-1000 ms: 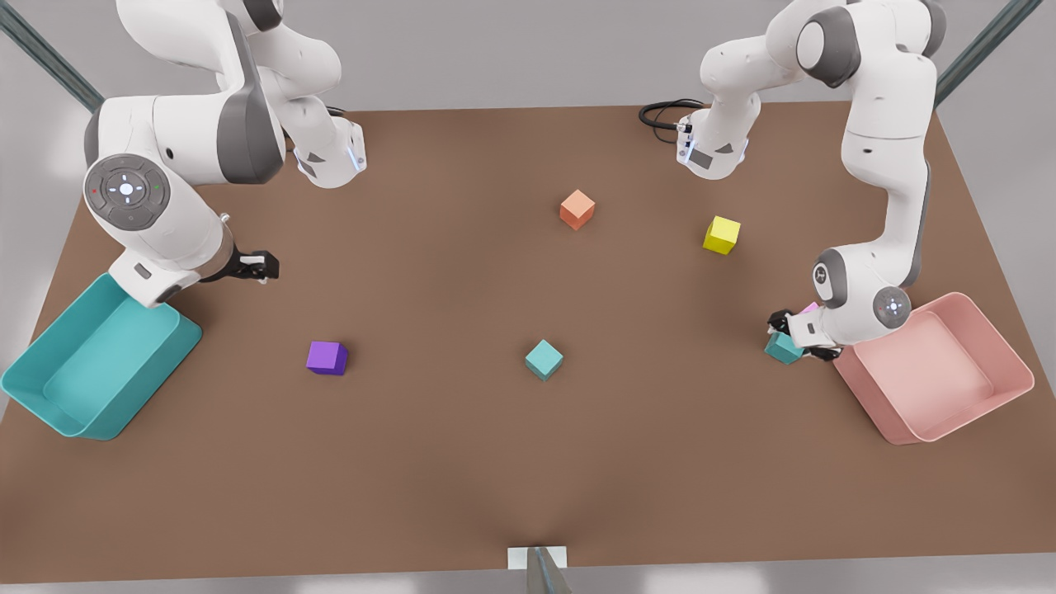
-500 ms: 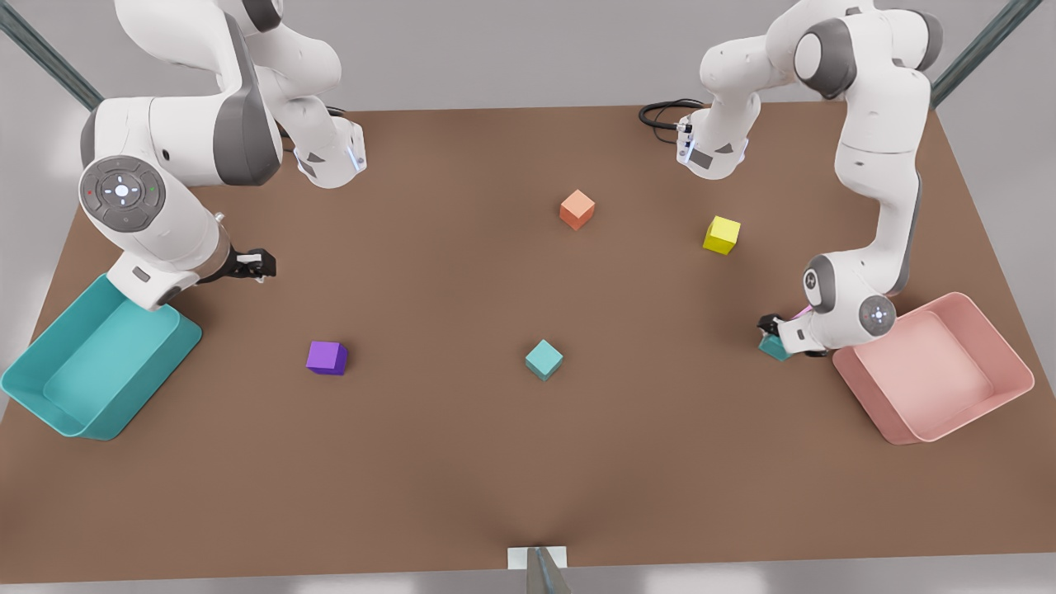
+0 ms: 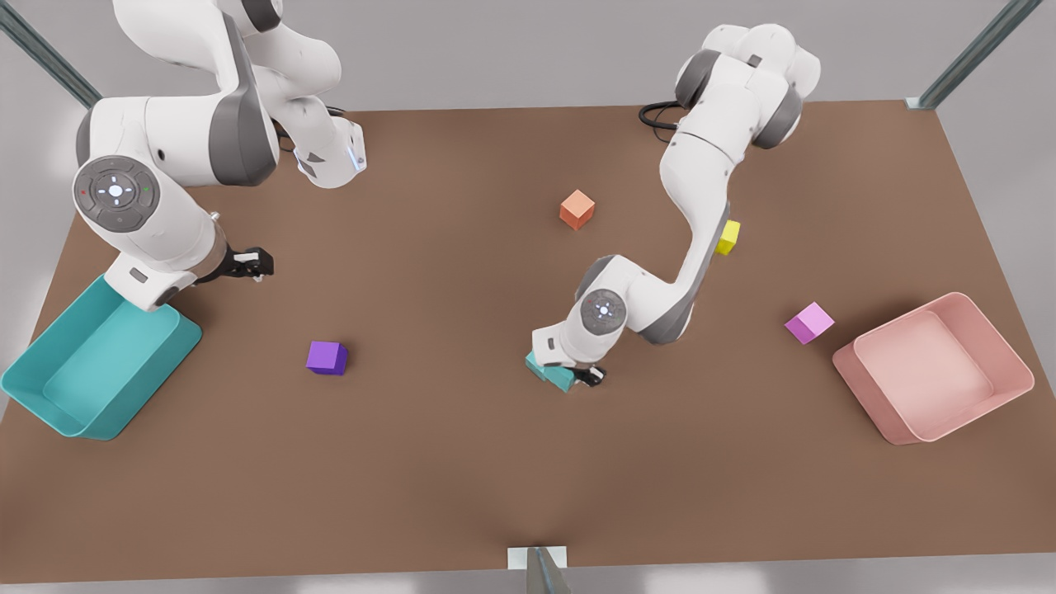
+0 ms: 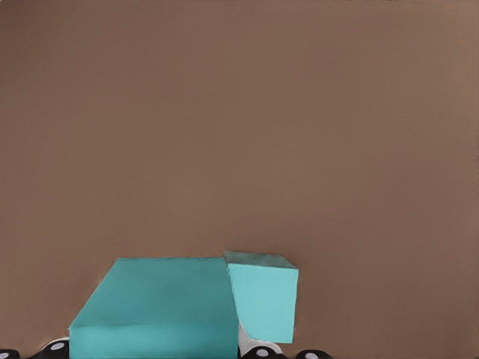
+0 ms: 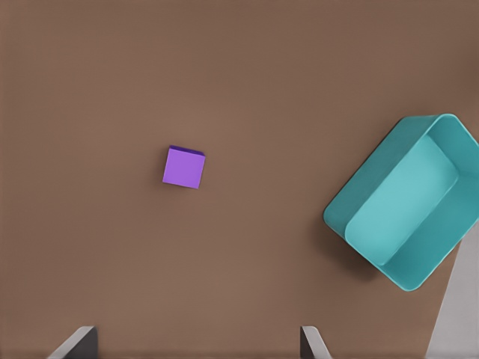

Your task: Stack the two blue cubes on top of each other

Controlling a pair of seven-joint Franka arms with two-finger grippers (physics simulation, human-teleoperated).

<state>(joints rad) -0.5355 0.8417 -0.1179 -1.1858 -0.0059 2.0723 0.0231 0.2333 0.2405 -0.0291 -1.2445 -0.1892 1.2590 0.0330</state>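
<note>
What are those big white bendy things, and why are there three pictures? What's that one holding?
They are two robot arms with pinching jaws at the ends. The big picture looks over the whole brown table; the other two come from cameras on the arms' wrists. On the table lie an orange cube, a yellow cube, a pink cube, a purple cube, a teal bin and a pink bin. The left arm, mid-table, has its jaws shut on one blue cube, close by the other blue cube. The right arm waits near the teal bin, jaws open.
</note>
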